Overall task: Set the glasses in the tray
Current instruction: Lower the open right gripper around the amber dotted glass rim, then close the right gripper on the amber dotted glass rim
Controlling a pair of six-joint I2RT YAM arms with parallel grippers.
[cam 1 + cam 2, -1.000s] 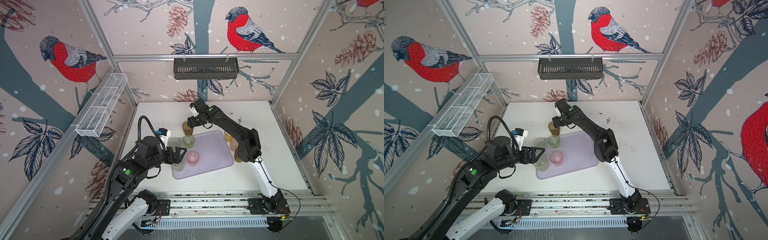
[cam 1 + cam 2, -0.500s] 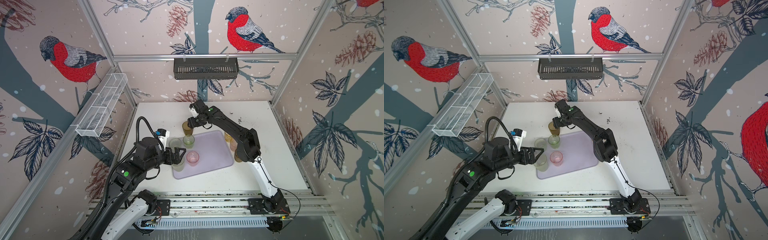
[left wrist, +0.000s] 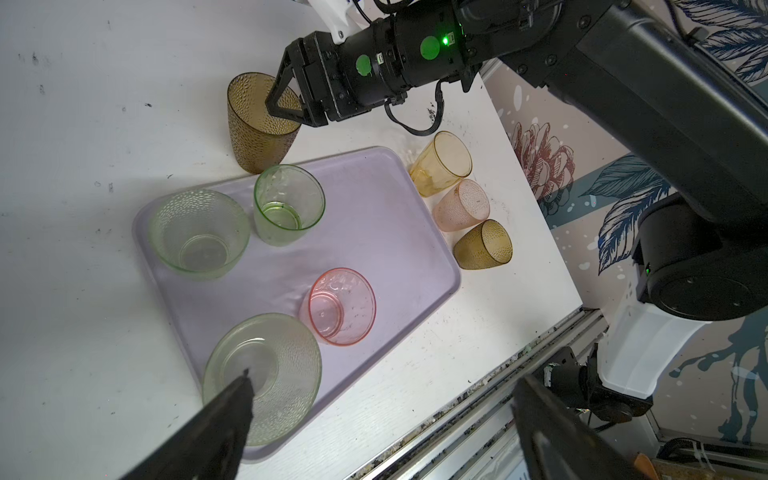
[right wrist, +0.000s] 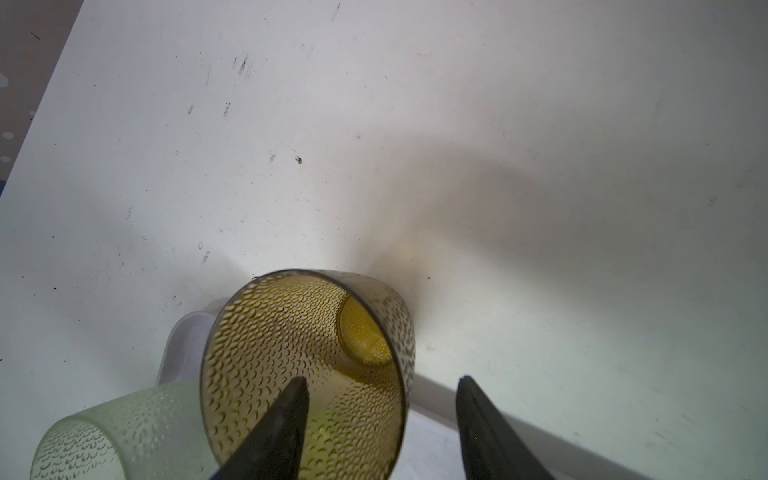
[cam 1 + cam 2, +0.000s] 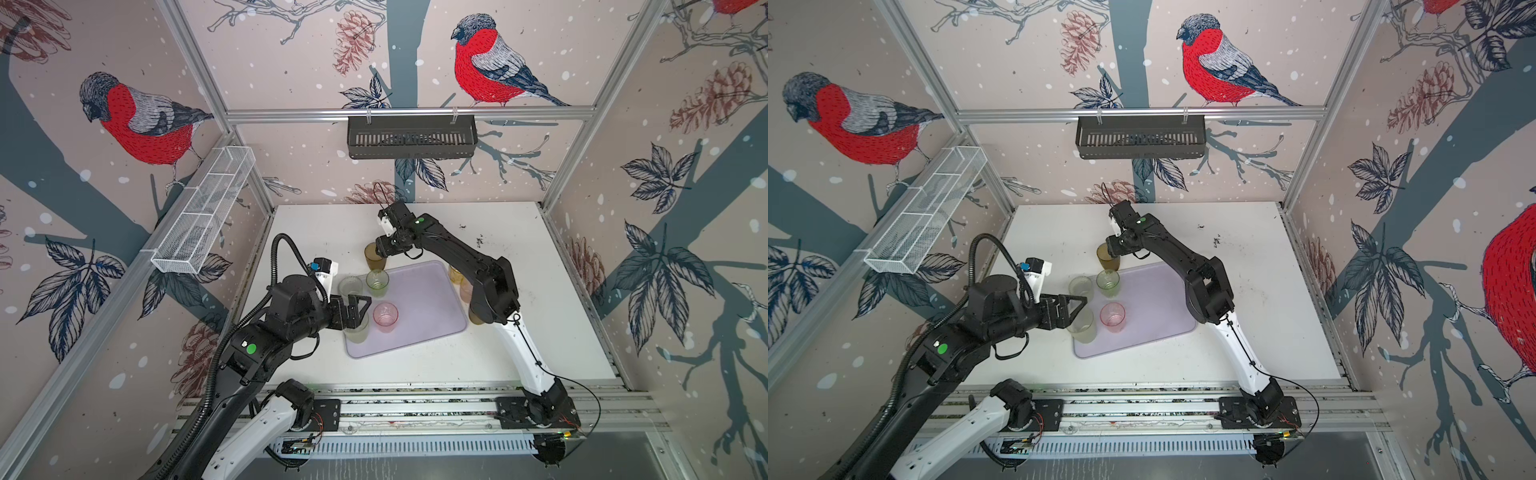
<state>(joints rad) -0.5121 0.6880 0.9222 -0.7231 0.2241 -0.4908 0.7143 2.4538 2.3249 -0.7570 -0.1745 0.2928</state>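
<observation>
Left hand [image 3: 382, 376] is being held wide apart, gripping nothing, over the tray's [image 3: 374, 232] near-left corner. One finger is hanging above the pale green glass [image 3: 286, 374] standing there. Also being carried inside the tray: second pale green glass [image 3: 199, 232], brighter green glass [image 3: 289, 203], pink glass [image 3: 343, 305].

Just off the tray's far-left corner, the brown glass [image 3: 262, 133] is being straddled at its wall by the right hand [image 4: 383, 379], fingers apart, not yet clamped.

Amber glass [image 3: 442, 164], peach glass [image 3: 461, 205] and dark brown glass [image 3: 484, 245] are sitting on the worktop [image 3: 83, 124] beside the tray's right edge.

Black slotted basket [image 5: 411, 137] hangs on the back wall, white wire-mesh basket [image 5: 203, 216] on the left one. White surface [image 5: 519, 249] looks pretty scuffed.
</observation>
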